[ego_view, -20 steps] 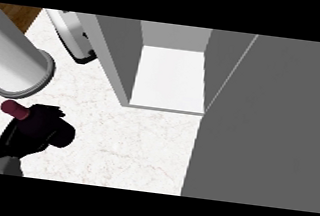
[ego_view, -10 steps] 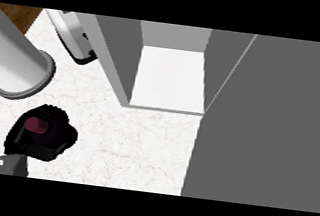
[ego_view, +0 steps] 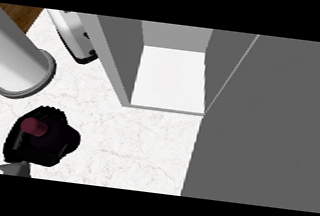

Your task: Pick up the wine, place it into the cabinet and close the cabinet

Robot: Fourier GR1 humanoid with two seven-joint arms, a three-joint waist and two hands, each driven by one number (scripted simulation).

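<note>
Black left hand point(ego_view: 40, 138) curled round dark-red-capped wine bottle point(ego_view: 36, 126); keep it upright, carry toward open white cabinet shelf point(ego_view: 170, 78)

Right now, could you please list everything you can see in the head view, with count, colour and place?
Wine bottle: one, dark red top showing, lower left, mostly hidden in the hand.
Cabinet: one, grey walls, white floor, open, upper centre.
Cabinet door: one, grey, filling the right side.
Counter: one, white marbled, centre and lower left.
White and black object: one, upper left beside the cabinet; cannot tell what it is.
Left forearm: one, grey, lower left.
Left hand: one, black, lower left, curled round the wine bottle.
</note>
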